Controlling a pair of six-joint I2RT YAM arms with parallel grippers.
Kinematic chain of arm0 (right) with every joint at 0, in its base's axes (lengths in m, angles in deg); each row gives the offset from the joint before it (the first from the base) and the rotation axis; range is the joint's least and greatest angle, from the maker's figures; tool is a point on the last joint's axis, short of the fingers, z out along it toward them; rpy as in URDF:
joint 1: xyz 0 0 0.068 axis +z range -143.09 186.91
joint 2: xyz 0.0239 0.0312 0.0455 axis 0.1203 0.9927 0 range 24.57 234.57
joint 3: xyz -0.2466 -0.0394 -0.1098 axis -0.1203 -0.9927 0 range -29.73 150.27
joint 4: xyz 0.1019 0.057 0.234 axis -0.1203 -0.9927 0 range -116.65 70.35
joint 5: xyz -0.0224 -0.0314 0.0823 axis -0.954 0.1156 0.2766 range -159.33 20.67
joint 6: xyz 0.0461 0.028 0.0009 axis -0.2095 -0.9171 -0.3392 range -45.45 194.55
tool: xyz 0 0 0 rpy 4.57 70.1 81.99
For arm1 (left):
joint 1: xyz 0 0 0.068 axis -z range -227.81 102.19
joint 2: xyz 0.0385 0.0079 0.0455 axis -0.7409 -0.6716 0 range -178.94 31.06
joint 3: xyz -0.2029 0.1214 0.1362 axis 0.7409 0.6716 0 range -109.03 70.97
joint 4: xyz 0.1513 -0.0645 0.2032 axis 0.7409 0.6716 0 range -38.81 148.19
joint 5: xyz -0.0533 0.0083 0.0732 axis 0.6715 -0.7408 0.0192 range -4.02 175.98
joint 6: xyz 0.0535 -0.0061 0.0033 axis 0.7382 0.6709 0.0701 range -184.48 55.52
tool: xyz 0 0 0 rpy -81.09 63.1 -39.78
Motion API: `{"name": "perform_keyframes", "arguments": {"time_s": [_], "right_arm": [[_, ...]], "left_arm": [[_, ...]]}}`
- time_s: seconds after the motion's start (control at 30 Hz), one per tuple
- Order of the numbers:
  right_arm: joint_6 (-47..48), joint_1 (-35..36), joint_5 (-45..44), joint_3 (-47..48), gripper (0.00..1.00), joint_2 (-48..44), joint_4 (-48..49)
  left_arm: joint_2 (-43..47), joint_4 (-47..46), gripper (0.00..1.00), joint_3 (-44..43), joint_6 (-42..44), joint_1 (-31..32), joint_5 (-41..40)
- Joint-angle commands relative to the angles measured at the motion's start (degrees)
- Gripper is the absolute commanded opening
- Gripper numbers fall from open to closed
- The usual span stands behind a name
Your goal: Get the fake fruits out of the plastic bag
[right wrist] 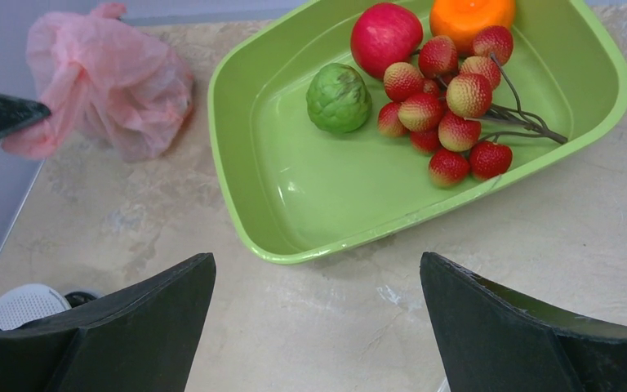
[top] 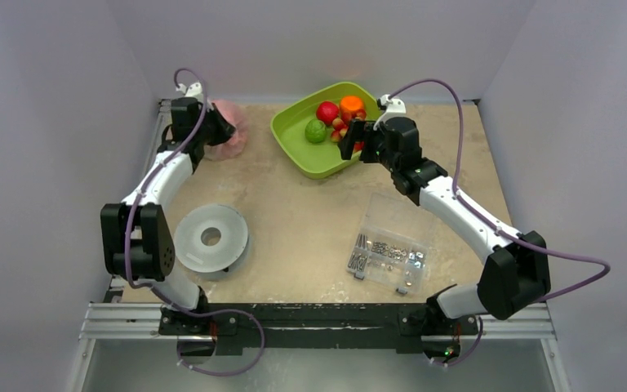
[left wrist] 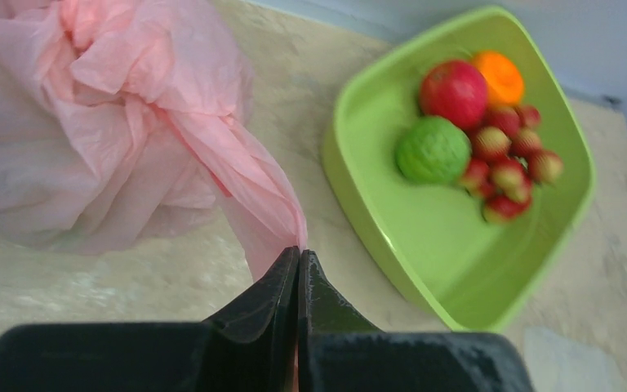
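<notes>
The crumpled pink plastic bag (top: 230, 135) lies at the back left of the table, and also shows in the left wrist view (left wrist: 106, 122) and the right wrist view (right wrist: 106, 82). My left gripper (left wrist: 299, 253) is shut on a stretched edge of the bag. The fake fruits lie in the green tray (top: 302, 155): a red apple (right wrist: 386, 38), an orange (right wrist: 469, 15), a green fruit (right wrist: 339, 98) and a bunch of red lychees (right wrist: 449, 98). My right gripper (right wrist: 318, 257) is open and empty, above the tray's right part.
A clear box of small parts (top: 388, 249) sits at the front right under the right arm. A white disc-shaped roll (top: 211, 237) sits at the front left. Grey walls enclose the table on three sides.
</notes>
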Motion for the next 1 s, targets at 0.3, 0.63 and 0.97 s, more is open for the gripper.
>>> {"name": "perform_keyframes", "arguments": {"time_s": [0.3, 0.63, 0.97], "right_arm": [[0.63, 0.14, -0.03, 0.99, 0.99, -2.91, 2.98], [1.30, 0.15, 2.27, 0.92, 0.99, -1.72, 3.71], [3.85, 4.50, 7.55, -0.95, 0.99, -0.64, 8.97]], "left_arm": [[13.66, 5.96, 0.00, 14.51, -5.33, 12.17, 11.70], [24.47, 16.44, 0.00, 18.02, -4.24, 19.98, 12.31], [38.50, 26.17, 0.44, 20.33, 0.02, 21.98, 7.15]]}}
